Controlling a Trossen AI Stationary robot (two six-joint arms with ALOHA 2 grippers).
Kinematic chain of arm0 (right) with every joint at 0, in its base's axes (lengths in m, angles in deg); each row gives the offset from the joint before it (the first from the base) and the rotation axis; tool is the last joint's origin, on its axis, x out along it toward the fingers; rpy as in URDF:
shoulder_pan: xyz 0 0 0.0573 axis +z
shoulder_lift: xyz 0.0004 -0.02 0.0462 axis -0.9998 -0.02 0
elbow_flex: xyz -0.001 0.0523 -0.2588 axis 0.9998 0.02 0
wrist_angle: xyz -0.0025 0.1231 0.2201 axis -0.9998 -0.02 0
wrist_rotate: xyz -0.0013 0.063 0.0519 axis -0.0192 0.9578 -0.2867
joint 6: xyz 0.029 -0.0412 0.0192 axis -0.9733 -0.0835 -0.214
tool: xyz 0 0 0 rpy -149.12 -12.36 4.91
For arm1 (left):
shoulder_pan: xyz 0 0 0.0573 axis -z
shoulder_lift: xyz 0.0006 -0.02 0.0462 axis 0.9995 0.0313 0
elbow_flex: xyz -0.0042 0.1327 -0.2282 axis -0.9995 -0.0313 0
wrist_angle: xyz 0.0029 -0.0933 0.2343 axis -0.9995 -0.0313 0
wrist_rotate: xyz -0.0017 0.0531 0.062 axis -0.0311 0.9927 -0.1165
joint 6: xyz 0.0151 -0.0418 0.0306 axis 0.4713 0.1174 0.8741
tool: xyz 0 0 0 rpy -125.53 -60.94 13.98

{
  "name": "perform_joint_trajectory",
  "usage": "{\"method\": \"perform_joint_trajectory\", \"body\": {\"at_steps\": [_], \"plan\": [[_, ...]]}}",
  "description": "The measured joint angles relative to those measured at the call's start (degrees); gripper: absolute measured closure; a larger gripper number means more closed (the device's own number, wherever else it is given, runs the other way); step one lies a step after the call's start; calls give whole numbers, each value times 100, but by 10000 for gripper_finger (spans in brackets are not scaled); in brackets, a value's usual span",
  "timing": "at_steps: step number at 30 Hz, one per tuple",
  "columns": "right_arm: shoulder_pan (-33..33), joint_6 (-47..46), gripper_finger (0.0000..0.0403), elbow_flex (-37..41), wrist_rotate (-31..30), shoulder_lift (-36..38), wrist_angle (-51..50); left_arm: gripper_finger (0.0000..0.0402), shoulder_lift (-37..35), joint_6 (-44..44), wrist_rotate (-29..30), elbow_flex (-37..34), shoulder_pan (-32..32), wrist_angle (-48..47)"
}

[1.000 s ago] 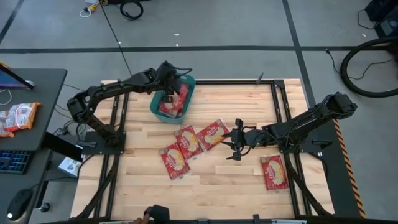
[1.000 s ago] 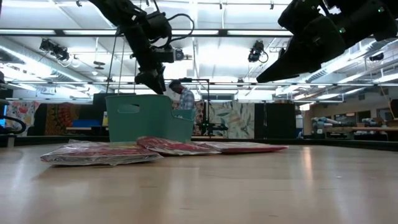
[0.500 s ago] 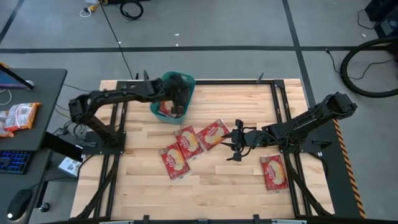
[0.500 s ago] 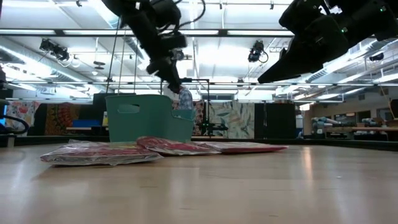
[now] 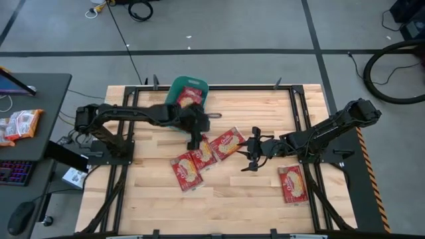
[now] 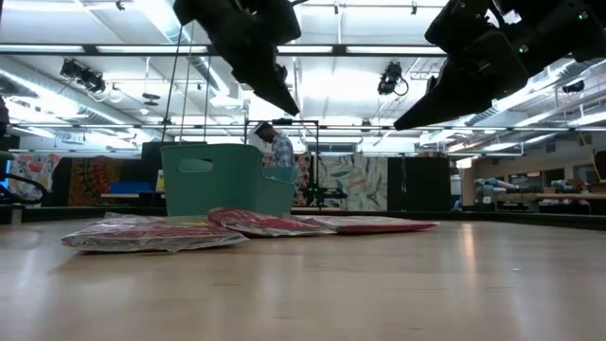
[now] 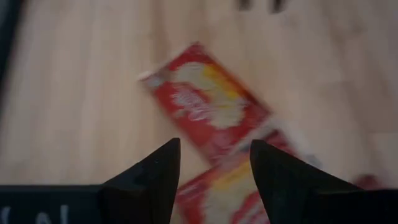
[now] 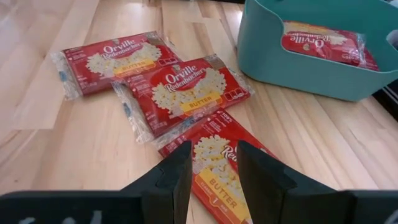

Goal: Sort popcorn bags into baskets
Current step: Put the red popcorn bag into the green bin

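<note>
**A:** How far along is the sort?

**B:** Partly done, I'd say. The teal basket (image 5: 174, 88) at the far edge of the bench (image 5: 265, 199) already has popcorn bags in it; one red bag (image 5: 190, 97) lies face up on top, and the right wrist view shows it inside the rim. How many lie beneath it I cannot tell.

**A:** And what's left outside the basket?

**B:** Four bags that I can see. A cluster of three (image 5: 199, 157) lies overlapping on the bench, just in front of the basket. A fourth bag (image 5: 292, 184) lies alone, well apart from the basket, toward the bench's right front corner.

**A:** Where are the claws?

**B:** The left claw (image 5: 193, 141) hangs over the near edge of the cluster, just in front of the basket, fingers about half open with nothing between them. The right claw (image 5: 250, 154) hovers beside the cluster, on the side away from the basket, fingers partly apart and empty.

**A:** So the next pick?

**B:** Likely one of the cluster bags, going by the left claw's position.
</note>
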Motion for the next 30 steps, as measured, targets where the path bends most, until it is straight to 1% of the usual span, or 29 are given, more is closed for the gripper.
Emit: {"method": "perform_joint_trajectory", "body": {"at_steps": [3, 8, 12, 19, 21, 22, 24, 25, 26, 30], "plan": [[0, -65, 272, 0, 40, 0, -10, 202, 125, -81, -127, -4, 284, -130], [0, -102, 272, 0, 90, 0, -76, 202, 423, -78, -116, -2, 699, -177], [0, -102, 272, 0, 92, 0, -108, 202, 663, -55, 152, -2, 900, -235], [0, -108, 272, 0, 138, 0, -202, 202, 891, 44, 445, -1, 1151, -767], [0, -107, 272, 0, 138, 0, -205, 202, 945, 273, 729, 4, 1267, -945], [0, -112, 272, 0, 138, 0, -195, 202, 956, 382, 962, -15, 1346, -1151], [0, -128, 272, 0, 138, -2, -200, 202, 1061, 648, 1487, -22, 1514, -1152], [0, -128, 272, 0, 138, -2, -195, 202, 1078, 771, 1648, -75, 1598, -1185], [0, -134, 272, 0, 147, -2, -186, 200, 1109, 875, 1755, -117, 1673, -1294], [0, -143, 272, 1, 152, -2, -179, 182, 1198, 1224, 2088, -273, 1883, -1210]]}}
